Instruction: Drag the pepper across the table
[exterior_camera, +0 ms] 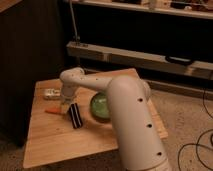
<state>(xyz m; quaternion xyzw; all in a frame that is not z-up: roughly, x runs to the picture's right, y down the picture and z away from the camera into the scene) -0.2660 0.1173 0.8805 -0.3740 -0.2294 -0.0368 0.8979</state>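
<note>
Black striped block (75,116): laid flat on the table (60,142), just right of the pepper (52,111) and near it, tilted with its long side running toward the front edge. Green bowl (100,106): set right of the block, partly hidden behind the arm's large white forearm (132,125). Clear-white bottle (50,93): laid on its side near the table's back left area, behind the pepper and apart from it.

Pepper: small, orange-red, laid flat toward the left side of the table, its tapered end pointed left.

Arm: white, jointed, extended from the lower right foreground across the table to the left; its elbow (73,77) is raised above the back of the table and the last link is turned downward. Gripper (64,106): lowered close to the table surface, just right of the pepper's thicker end, between pepper and block; contact with the pepper cannot be determined.

Table: light wooden planks, rectangular. Surroundings: dark cabinet (25,45) at left, a dark shelf unit with a pale rail (135,56) behind, speckled floor (185,120) with cables at right.
</note>
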